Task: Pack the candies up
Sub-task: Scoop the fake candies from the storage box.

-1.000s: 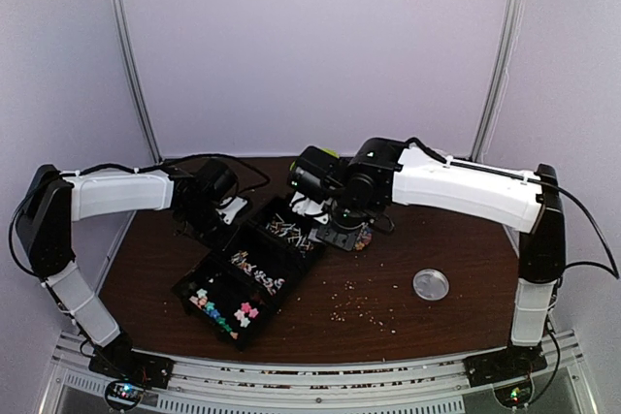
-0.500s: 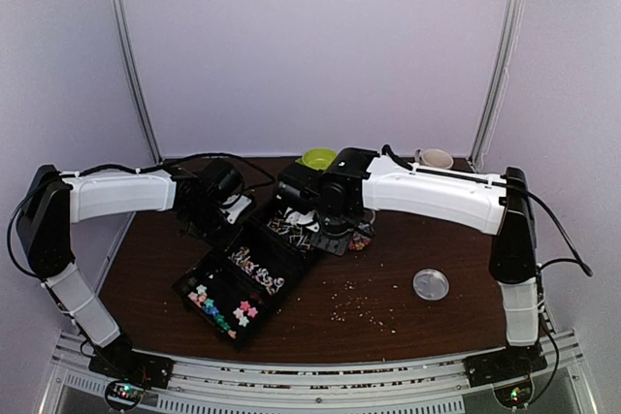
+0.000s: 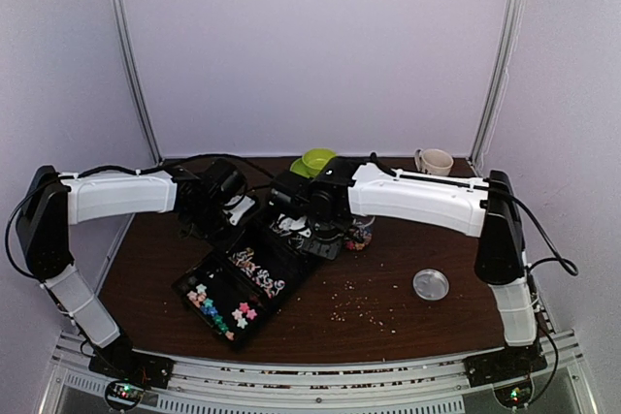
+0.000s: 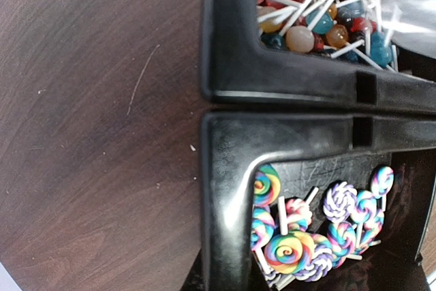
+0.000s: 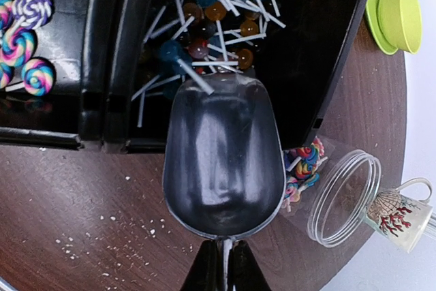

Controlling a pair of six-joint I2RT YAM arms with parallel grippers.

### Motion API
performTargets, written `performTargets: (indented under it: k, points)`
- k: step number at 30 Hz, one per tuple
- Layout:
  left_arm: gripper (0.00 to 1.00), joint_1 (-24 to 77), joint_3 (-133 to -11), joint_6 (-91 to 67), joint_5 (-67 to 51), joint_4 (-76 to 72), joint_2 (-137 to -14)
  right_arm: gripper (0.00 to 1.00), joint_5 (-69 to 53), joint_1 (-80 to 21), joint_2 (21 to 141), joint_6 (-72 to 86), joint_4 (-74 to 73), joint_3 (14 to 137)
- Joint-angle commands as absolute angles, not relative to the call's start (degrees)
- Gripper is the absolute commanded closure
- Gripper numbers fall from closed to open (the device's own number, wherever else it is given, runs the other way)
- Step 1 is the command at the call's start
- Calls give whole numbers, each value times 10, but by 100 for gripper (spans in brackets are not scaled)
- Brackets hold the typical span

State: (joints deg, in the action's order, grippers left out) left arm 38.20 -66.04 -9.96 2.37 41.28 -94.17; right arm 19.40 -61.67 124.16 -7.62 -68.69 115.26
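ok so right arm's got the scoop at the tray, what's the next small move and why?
Probably lower the scoop into the tray's round lollipops for a load. The right fingers clamp its handle, and its bowl looks empty above the round lollipops in the tray.

Held left arm stretched rightward, forearm level, wrist dipped, left gripper (image 3: 236,210) closed low at far end, and lowering right arm stretched leftward across middle, elbow high above its base, wrist angled down, right gripper (image 5: 222,257) pinched tight on scoop (image 5: 223,148) handle.
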Motion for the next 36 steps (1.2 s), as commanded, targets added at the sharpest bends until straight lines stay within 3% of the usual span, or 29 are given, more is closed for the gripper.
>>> performTargets:
  k: [1,8,36]
  points:
    - [100,383,-685,-101,-2,368,-899,100,146,-608,1278,-83,-672,1167]
    - [100,383,-684,-101,-11,364,-895,100,106,-599,1293,-69,-612,1170]
    - [100,383,-682,-103,-24,366,-890,100,24,-595,1228,-43,-125,881]
